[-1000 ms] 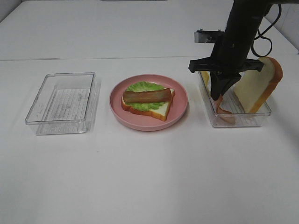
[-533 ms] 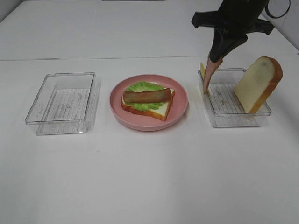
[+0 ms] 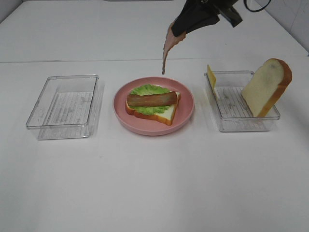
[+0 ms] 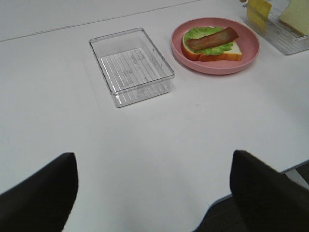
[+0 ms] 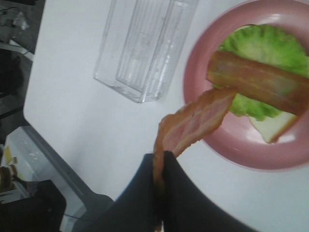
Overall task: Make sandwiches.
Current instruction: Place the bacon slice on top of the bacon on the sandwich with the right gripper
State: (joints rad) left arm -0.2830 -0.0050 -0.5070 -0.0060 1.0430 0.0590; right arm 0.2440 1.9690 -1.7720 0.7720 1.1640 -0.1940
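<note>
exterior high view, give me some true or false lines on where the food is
1. The right claw holds a bacon strip in the air. True.
2. The plate carries bread, lettuce and another strip. True.
3. The left tray holds cheese. False: the left tray shows no food; the cheese stands in the right tray.
4. The loose slice lies flat. False: the loose slice leans upright in the right tray.
</note>
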